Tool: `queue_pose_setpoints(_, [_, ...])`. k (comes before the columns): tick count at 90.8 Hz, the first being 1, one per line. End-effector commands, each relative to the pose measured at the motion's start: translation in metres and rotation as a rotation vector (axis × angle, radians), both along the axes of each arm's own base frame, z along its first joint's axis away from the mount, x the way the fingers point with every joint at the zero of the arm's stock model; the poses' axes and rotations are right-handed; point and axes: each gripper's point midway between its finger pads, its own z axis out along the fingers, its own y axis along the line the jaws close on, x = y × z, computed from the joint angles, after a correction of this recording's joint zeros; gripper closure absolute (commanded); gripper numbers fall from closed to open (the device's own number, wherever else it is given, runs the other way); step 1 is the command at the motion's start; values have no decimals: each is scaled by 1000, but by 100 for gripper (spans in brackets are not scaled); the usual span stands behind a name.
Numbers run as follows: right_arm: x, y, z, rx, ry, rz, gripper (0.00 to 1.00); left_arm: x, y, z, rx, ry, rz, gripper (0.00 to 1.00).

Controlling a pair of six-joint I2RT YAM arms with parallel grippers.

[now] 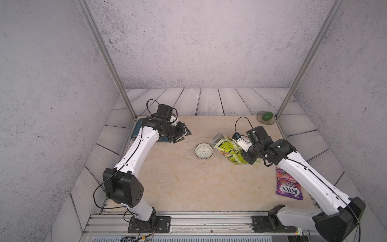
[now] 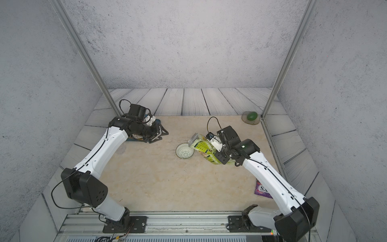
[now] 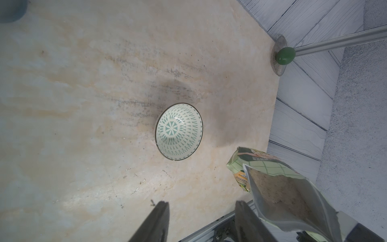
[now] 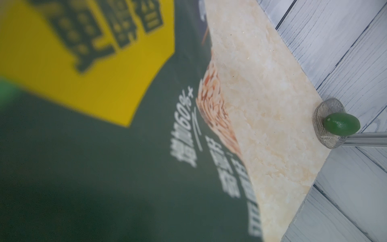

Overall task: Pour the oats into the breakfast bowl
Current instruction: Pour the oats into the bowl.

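Note:
The breakfast bowl point(image 1: 204, 150) point(image 2: 184, 151) point(image 3: 179, 131) stands upright mid-table, white with a dark radial pattern, and its inside shows bare. Right beside it, the yellow-green bag point(image 1: 230, 152) point(image 2: 206, 149) point(image 4: 104, 125) leans with its torn-open mouth toward the bowl. My right gripper point(image 1: 248, 159) point(image 2: 222, 158) is shut on the bag's lower half; the bag hides its jaws in the right wrist view. Pale oats point(image 3: 278, 188) show inside the open mouth. My left gripper point(image 1: 183, 135) point(image 2: 160, 137) point(image 3: 201, 206) hovers open at the back left, well clear of bowl and bag, with nothing between its fingers.
A green lime point(image 1: 267, 115) lies on a glass dish in the back right corner beside a metal post. A purple FOX'S bag point(image 1: 289, 186) lies flat at the front right, under my right arm. A blue object point(image 1: 137, 130) sits below my left wrist.

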Motion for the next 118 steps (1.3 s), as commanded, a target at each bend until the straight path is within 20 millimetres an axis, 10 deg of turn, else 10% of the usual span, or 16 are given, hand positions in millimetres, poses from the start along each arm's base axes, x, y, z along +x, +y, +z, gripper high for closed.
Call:
queue_pose_setpoints(1, [19, 2, 40, 2, -126, 0, 100, -6, -15, -3, -82, 9, -93, 53])
queue_pose_setpoints(52, [44, 17, 43, 67, -270, 13, 100, -34, -91, -21, -87, 214, -79, 49])
queue_pose_setpoints(118, [32, 22, 52, 181, -363, 47, 100, -30, -118, -36, -79, 296, 95, 51])
